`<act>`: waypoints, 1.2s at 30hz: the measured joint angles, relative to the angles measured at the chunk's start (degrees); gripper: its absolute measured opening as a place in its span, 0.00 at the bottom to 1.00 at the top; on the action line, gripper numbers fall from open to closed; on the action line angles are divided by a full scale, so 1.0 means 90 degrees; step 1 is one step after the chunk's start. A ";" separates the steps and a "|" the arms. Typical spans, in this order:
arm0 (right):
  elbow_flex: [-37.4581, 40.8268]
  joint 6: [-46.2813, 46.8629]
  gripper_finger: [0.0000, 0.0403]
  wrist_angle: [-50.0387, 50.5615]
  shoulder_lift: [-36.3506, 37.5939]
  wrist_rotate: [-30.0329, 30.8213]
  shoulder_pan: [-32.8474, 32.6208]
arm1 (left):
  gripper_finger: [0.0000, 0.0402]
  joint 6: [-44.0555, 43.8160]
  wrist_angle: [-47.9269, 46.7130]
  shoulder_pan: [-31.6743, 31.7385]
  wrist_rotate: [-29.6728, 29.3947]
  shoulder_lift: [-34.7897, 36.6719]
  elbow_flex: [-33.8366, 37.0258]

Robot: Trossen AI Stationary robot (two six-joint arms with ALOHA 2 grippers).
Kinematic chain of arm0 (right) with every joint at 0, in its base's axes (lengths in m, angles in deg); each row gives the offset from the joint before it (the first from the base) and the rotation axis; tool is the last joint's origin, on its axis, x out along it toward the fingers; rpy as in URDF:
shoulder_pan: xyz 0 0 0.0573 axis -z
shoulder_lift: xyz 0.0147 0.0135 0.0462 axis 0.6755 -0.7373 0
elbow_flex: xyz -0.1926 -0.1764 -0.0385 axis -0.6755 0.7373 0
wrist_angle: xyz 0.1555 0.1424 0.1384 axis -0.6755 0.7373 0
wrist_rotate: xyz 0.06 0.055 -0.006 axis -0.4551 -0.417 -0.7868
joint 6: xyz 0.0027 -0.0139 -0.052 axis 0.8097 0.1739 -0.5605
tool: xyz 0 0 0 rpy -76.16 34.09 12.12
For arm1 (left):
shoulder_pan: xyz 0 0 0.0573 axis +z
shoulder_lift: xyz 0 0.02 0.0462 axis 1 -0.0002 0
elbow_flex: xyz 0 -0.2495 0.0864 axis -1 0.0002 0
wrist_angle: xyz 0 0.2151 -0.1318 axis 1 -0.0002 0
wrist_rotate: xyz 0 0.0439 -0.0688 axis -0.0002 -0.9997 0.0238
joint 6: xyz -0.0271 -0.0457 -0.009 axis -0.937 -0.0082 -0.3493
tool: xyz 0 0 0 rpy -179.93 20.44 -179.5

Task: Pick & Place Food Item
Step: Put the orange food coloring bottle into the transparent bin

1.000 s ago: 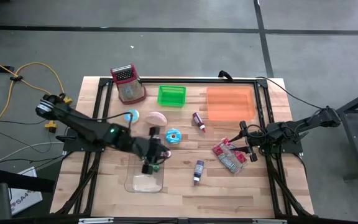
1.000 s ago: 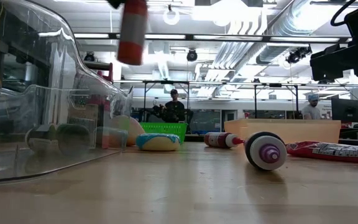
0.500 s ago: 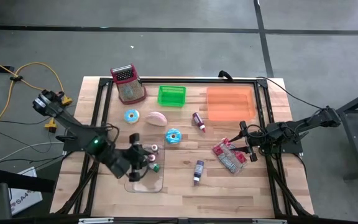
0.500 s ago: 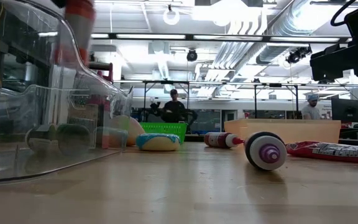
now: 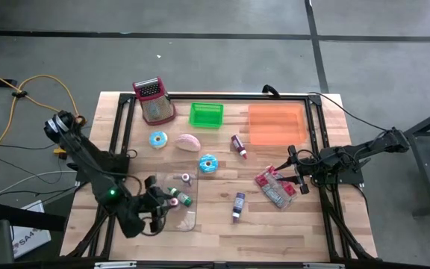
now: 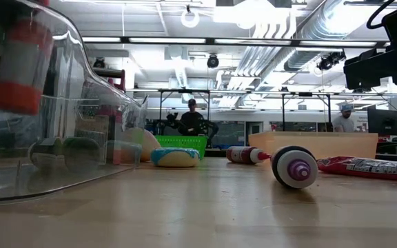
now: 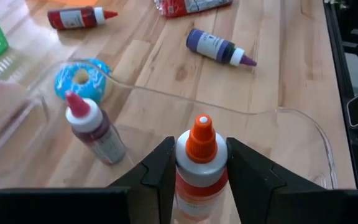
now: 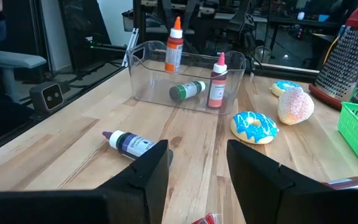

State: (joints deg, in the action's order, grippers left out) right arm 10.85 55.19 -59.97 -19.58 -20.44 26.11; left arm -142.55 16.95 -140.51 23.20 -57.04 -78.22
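My left gripper (image 5: 157, 205) is shut on a red-orange sauce bottle with an orange cap (image 7: 201, 155) and holds it over the near left part of the clear plastic bin (image 5: 192, 217). The same bottle (image 8: 174, 45) shows upright in the right wrist view, and behind the bin's wall in the low view (image 6: 18, 69). Inside the bin a dark red bottle with a pink cap (image 7: 98, 134) stands upright and a green bottle (image 8: 187, 91) lies on its side. My right gripper (image 5: 293, 169) waits open at the table's right, with nothing between its fingers. My left gripper pinches the bottle's white collar between its two fingers (image 7: 160, 168). The fingers slant down from the table's near left side. The bottle stands about upright, cap up, lifted clear of the bin's floor.
Beyond the bin lie two blue doughnuts (image 5: 157, 139) (image 5: 208, 164) and a pink pastry (image 5: 188, 142). A grater (image 5: 154, 101), a green basket (image 5: 206, 114) and an orange tray (image 5: 276, 124) stand at the far side. A red bottle (image 5: 238, 144), a purple bottle (image 5: 238, 203) and red packets (image 5: 276, 187) lie mid-right.
My left gripper has carried the orange-capped bottle toward the table's near left and down, rolling its wrist as it went. The bottle was above the bin's far right part; now it hangs lower, behind the bin's clear wall. The gripper has stayed shut on it.
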 joint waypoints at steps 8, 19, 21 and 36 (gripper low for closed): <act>0.0000 0.0000 0.38 0.0000 0.0000 0.0000 0.0000 | 0.28 -0.0825 0.0206 -0.0257 -0.0304 -0.0719 0.0009; 0.0000 0.0000 0.38 0.0000 0.0000 0.0003 0.0000 | 0.28 -0.1201 0.0449 -0.0303 -0.0388 -0.1115 0.0009; 0.0000 -0.0001 0.38 0.0000 0.0001 0.0002 0.0000 | 0.28 -0.1272 0.0454 -0.0303 -0.0391 -0.1196 0.0009; -0.0002 0.0000 0.38 0.0000 0.0000 0.0002 0.0000 | 0.37 -0.1391 0.0535 -0.0301 -0.0427 -0.1308 0.0009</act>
State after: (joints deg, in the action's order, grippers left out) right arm 10.83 55.19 -59.97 -19.58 -20.42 26.11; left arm -155.07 21.77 -143.22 19.36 -68.81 -78.14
